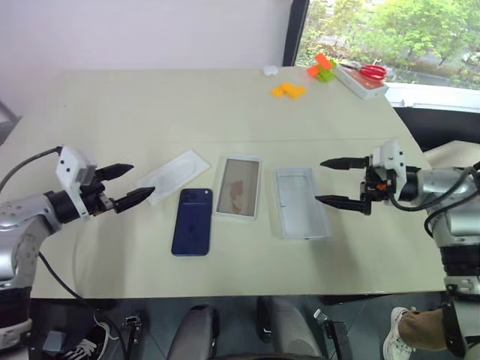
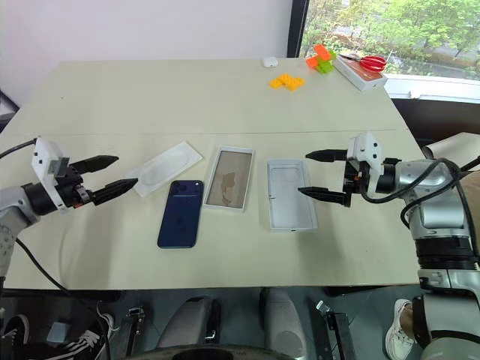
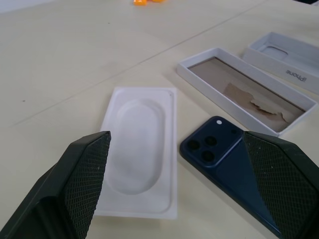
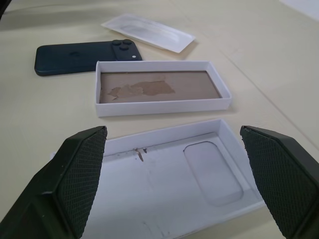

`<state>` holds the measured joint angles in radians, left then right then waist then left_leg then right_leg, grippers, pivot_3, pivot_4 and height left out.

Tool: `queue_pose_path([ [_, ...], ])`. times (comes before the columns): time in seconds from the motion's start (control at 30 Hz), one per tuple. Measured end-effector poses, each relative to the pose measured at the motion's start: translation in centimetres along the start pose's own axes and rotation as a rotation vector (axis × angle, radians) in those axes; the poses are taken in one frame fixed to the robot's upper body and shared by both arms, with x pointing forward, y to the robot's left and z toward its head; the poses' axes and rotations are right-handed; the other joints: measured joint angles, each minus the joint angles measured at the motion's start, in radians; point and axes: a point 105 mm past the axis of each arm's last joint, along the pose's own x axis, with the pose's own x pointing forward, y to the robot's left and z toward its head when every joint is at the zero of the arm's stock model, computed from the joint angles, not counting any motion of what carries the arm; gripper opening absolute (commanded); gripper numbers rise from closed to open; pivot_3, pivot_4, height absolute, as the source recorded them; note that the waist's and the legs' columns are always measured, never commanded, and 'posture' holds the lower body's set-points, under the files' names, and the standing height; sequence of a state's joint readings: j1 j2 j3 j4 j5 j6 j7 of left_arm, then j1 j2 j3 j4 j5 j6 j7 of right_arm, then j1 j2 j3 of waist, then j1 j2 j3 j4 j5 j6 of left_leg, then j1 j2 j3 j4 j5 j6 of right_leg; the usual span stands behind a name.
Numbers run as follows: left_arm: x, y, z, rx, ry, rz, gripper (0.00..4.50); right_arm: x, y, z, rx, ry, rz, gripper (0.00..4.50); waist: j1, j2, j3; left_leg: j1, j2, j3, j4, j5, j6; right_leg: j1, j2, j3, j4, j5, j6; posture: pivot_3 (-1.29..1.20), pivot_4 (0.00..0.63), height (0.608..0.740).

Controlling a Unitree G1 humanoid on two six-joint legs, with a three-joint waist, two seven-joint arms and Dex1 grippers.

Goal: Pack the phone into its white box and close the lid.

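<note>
Both arms hover over the table [image 1: 187, 105], nothing held; left gripper [image 1: 142, 180] has its fingers spread apart and empty, right gripper [image 1: 319, 180] likewise spread wide and empty; packing not yet begun.

The phone [image 1: 192, 221] lies flat, back up with its camera cluster at the far end, just beside the white box [image 4: 164, 105]; the box sits open with a brownish floor; the lid [image 1: 300, 202] lies inside-up just to the right of the box; a translucent white insert [image 1: 172, 176] lies near the left gripper's fingertips, next to the phone.

Risks, as judgement:
- the phone is thin, glossy and flat on the table, so fingers may slip off its edges or just shove it across the surface
- a push could knock it into the box wall and shift the box
- the left gripper may catch the insert instead, being so close
- the phone could go in skewed and ride on the rim, so the lid jams
- the lid needs flipping over first; it may drop or land crooked
</note>
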<state>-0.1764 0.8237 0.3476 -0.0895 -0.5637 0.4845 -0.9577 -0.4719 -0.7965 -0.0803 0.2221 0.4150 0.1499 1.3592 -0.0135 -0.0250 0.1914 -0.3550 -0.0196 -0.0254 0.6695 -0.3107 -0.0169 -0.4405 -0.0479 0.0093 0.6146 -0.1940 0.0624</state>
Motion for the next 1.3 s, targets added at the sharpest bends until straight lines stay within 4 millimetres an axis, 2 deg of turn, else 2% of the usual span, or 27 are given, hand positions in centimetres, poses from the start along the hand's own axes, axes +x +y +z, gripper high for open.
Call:
queue_pose_path([
  [0.17,0.6,1.1,1.2,-0.035,-0.023,0.057,4.47,0.6,-0.3,-0.2,-0.013,0.005,-0.037,4.48,0.001,0.0,0.0,0.0,0.0,0.0,0.0,0.0,0.0,0.0,0.0,0.0,0.0,0.0,0.0,0.0,0.15,0.74],
  [0.4,1.1,1.8,-0.5,-0.144,0.089,0.123,4.47,1.5,-0.3,-0.3,-0.05,0.018,-0.067,4.48,-0.001,0.0,0.0,0.0,0.0,0.0,0.0,0.0,0.0,0.0,0.0,0.0,0.0,0.0,0.0,0.0,0.15,0.74],
  [0.53,2.0,1.7,-0.3,-0.152,0.095,0.134,4.47,2.1,-0.3,-0.1,-0.055,0.007,-0.082,4.48,0.001,0.0,0.0,0.0,0.0,-0.001,0.0,0.0,0.0,0.0,0.0,0.0,0.001,0.0,0.0,0.0,0.15,0.74],
  [0.7,4.0,3.7,1.0,-0.166,0.078,0.231,4.47,3.9,0.3,0.8,-0.115,0.012,-0.054,4.48,0.002,0.0,0.0,0.0,-0.001,-0.001,0.0,0.001,-0.001,0.0,0.0,-0.001,0.001,0.0,0.0,0.0,0.15,0.74],
  [0.8,5.1,5.3,0.9,-0.13,0.132,0.29,4.47,5.2,1.0,1.3,-0.146,0.002,-0.025,4.48,0.001,0.0,0.0,0.0,-0.001,-0.001,0.0,0.001,-0.002,0.0,0.0,-0.001,0.001,0.0,0.0,0.0,0.15,0.74],
  [0.9,6.4,6.6,0.2,-0.124,0.185,0.319,4.47,5.8,1.7,1.2,-0.154,0.004,-0.009,4.48,0.001,-0.001,0.0,-0.001,-0.001,-0.001,0.0,0.001,-0.002,0.0,0.0,-0.001,0.0,0.0,0.0,0.0,0.15,0.74],
  [1.0,8.0,7.1,-1.1,-0.207,0.209,0.31,4.47,6.5,1.9,1.1,-0.136,-0.015,-0.011,4.48,0.002,-0.001,0.0,-0.001,-0.002,-0.001,0.0,0.001,-0.002,0.0,-0.001,-0.001,0.0,0.0,0.0,0.0,0.15,0.74],
  [1.17,9.9,5.6,-3.9,-0.217,0.313,0.219,4.47,6.5,1.8,1.1,-0.135,-0.016,-0.027,4.48,-0.001,-0.001,0.0,-0.002,-0.002,-0.001,0.0,0.001,-0.001,-0.002,-0.001,-0.001,0.0,0.0,0.0,0.0,0.15,0.74],
  [1.3,10.2,5.0,-4.7,-0.196,0.348,0.167,4.47,6.4,1.6,1.1,-0.135,-0.018,-0.037,4.48,0.0,-0.001,0.0,-0.002,-0.002,-0.001,0.0,0.001,-0.001,-0.002,-0.001,-0.001,0.001,0.0,0.0,0.0,0.15,0.74],
])
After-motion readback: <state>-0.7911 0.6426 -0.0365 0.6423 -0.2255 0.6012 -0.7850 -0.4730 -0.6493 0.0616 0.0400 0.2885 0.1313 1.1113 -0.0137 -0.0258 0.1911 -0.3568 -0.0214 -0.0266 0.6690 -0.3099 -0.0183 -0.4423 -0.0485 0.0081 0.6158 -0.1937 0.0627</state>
